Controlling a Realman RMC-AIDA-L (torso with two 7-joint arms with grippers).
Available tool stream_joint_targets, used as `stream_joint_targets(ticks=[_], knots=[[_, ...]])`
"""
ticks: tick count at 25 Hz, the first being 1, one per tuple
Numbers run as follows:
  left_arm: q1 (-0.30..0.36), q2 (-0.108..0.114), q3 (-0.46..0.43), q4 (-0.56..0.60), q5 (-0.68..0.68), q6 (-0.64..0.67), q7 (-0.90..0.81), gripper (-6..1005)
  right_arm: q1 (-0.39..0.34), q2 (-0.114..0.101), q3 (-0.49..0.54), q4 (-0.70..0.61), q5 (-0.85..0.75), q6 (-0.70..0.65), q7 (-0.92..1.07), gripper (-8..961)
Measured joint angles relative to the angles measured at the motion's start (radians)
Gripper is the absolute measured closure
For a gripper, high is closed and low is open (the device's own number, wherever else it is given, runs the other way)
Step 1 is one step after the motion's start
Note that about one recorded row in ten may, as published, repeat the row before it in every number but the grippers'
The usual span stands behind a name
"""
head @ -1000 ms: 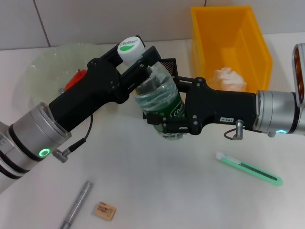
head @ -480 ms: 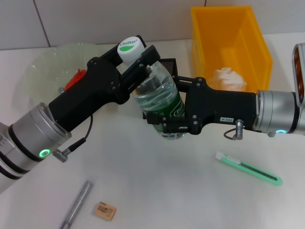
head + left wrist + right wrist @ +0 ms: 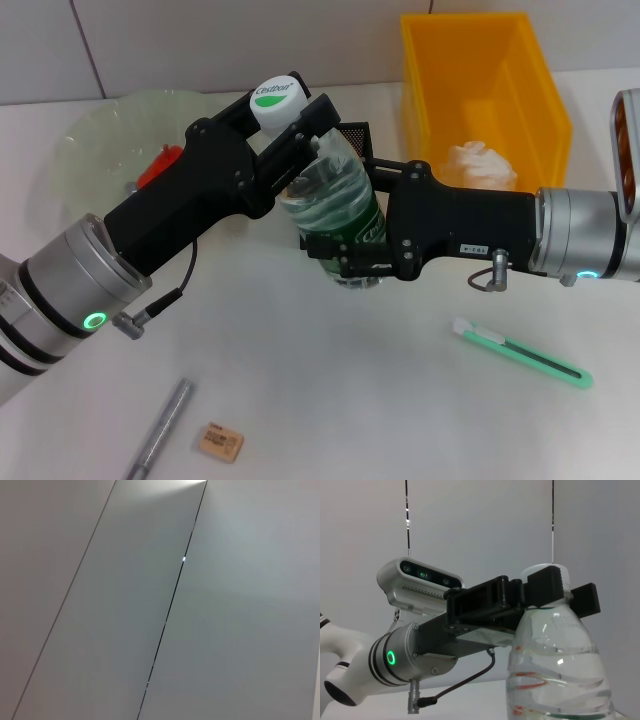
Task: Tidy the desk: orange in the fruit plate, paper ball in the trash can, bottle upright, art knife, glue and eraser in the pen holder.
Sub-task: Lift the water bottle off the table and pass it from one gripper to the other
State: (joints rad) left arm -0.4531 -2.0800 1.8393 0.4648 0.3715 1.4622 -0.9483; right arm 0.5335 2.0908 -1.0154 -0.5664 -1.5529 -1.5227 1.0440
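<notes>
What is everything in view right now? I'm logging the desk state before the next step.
bottle: 1, clear, green label, white cap, held upright at centre between both grippers
fruit plate: 1, pale green, far left
orange: 1, red-orange, in the fruit plate
trash can: 1, yellow-orange, far right
paper ball: 1, white, in the trash can
pen holder: 1, black mesh, behind the bottle
art knife: 1, green, near right
eraser: 1, tan, near left
grey stick: 1, beside the eraser
left gripper: black, at the bottle's neck
right gripper: black, on the bottle's lower body
</notes>
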Motion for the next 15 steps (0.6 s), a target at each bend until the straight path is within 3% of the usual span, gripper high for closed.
stream_joint_targets(ticks=[15], knots=[[-0.003, 0.0, 0.0, 0.011, 0.0, 0.002, -0.007, 562, 0.011, -0.001, -0.024, 0.021, 0.021, 0.046, -0.001, 189]])
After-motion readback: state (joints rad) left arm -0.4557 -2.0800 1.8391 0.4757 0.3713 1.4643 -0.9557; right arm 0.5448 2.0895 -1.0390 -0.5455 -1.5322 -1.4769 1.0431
